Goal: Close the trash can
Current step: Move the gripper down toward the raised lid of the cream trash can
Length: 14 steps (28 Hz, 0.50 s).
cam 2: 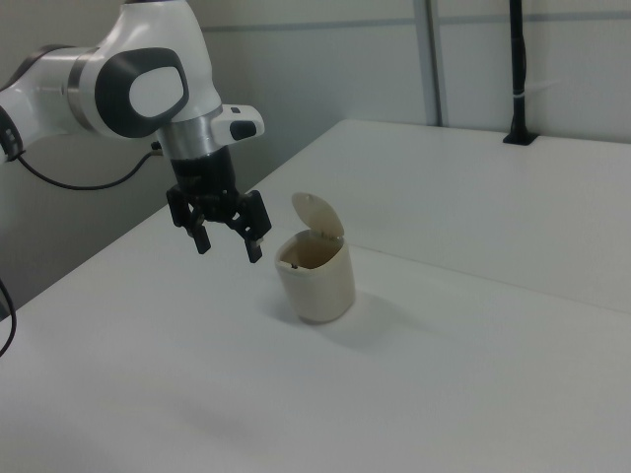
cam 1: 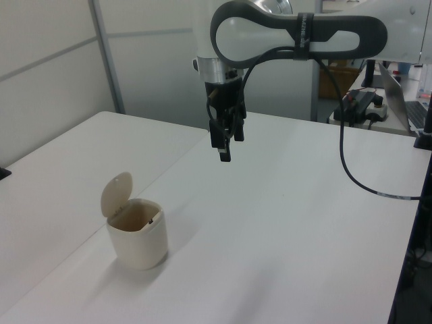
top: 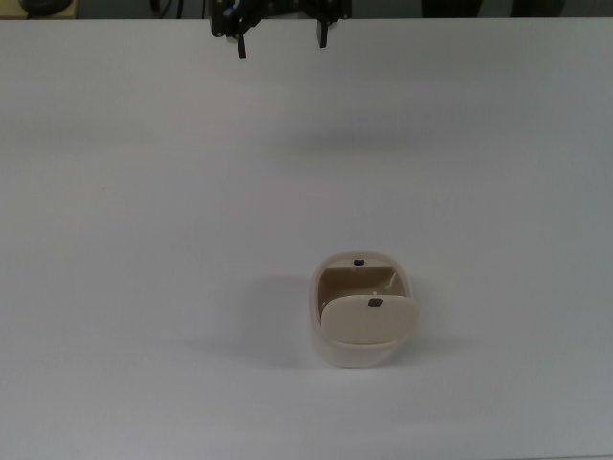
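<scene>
A broad white table (top: 144, 240) fills the scene, with pale wall panels behind it in the left view and the right view, and a laptop and cables on a bench at the far right of the left view.

The gripper (cam 2: 229, 237) hangs in the air above the table with its jaws apart and nothing between them; the two dark fingers (top: 241, 45) show clearly separated at the upper edge of the top view. The trash can (top: 356, 326) stands on the table well apart from it: in the top view it lies lower and somewhat to the right of the gripper, and in the left view it sits near the bottom left while the gripper (cam 1: 226, 145) hovers higher and further right.

That offset is what the coming move seems to depend on. The lid (cam 1: 116, 194) stands raised, hinged on the side of the can away from the gripper, so the jaws would likely need to travel over the opening and come down on the lid from behind or above.

The can is a small cream-beige bin with rounded corners. Its oval lid (top: 369, 319) carries a small black mark, and the opening is uncovered.
</scene>
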Available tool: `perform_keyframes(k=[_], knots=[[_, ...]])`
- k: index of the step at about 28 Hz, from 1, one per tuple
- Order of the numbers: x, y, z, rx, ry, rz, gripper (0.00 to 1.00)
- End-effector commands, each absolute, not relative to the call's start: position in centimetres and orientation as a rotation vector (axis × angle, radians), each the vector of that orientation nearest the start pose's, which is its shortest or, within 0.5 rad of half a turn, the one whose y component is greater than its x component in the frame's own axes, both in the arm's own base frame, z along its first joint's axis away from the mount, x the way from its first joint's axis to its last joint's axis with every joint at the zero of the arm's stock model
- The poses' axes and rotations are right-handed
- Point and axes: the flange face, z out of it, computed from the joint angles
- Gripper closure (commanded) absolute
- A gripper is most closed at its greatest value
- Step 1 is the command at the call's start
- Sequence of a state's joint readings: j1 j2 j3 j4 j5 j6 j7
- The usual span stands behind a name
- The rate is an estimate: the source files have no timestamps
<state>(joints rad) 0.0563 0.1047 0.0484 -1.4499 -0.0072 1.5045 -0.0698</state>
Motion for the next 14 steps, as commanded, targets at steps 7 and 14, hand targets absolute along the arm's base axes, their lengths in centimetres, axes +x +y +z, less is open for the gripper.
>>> perform_keyframes(k=[7, 14], knots=[[60.1, 4.6, 61.1, -3.112, -0.194, -0.074, 0.00], [62.3, 6.4, 59.9, -3.075, -0.185, -0.193, 0.00]])
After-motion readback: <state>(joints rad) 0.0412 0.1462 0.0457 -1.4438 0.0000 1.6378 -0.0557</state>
